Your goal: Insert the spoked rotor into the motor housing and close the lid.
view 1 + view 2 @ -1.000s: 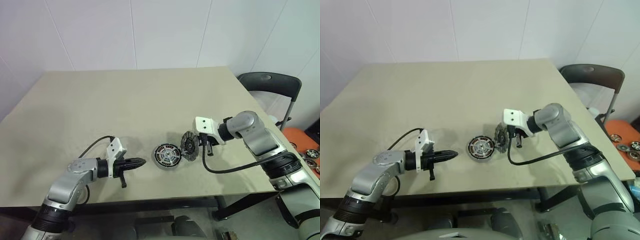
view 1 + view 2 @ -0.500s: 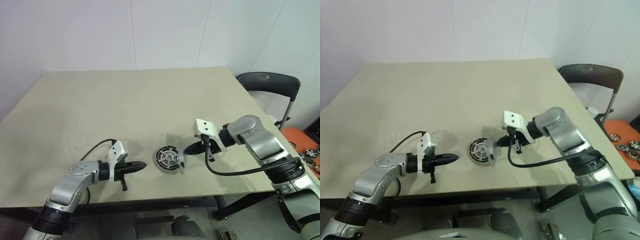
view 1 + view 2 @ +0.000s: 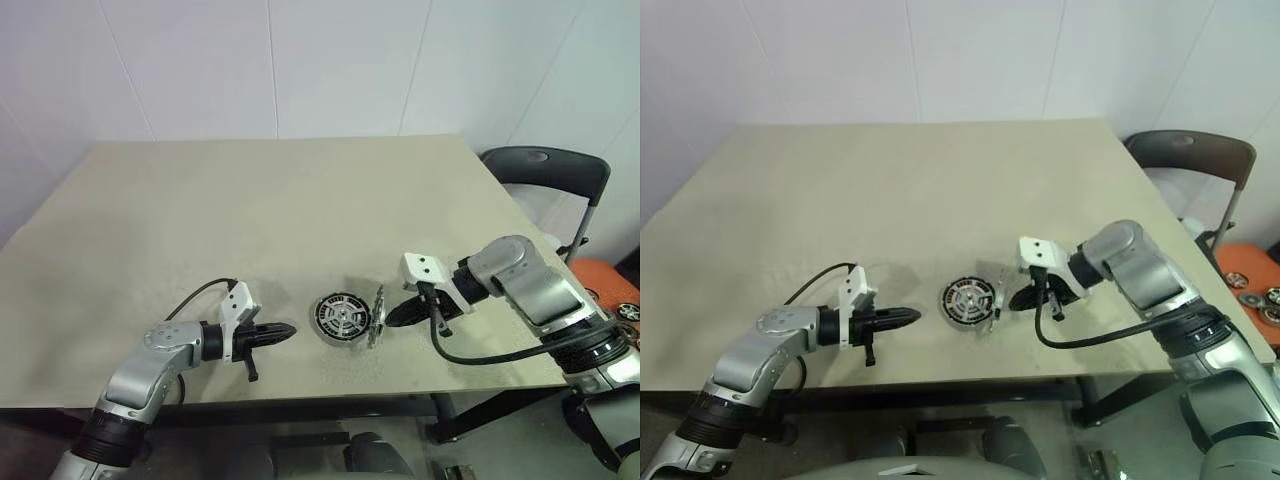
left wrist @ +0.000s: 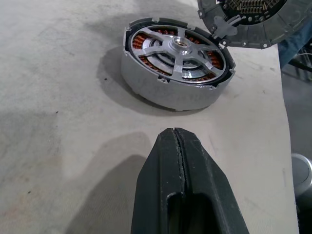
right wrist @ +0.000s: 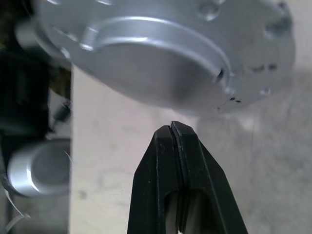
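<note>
Right gripper (image 3: 392,317), in the lower right of the head view, is clenched on nothing, its tip just behind the lid (image 3: 376,318). That lid stands tilted on edge, leaning against the right side of the housing (image 3: 342,318); in the left wrist view its toothed inner face hangs over the housing's far rim. My guess is that the closed tip is there to nudge the lid over onto the housing, not to grasp it.

Left gripper (image 3: 283,330), also clenched and empty, lies low over the counter (image 3: 250,220), pointing at the housing from the lower left with a clear gap between them. It looks placed as a stop in case the housing slides under a push.

The rotor (image 4: 179,48) already sits inside the housing, spokes up, copper windings showing around it, so closing is what remains.

The housing lies in the lower middle of the frame, fairly near the counter's front edge, so a hard shove toward the bottom of the frame would be risky. Above and to the left the counter is wide and bare. A chair (image 3: 545,165) stands off the right edge, well apart.
</note>
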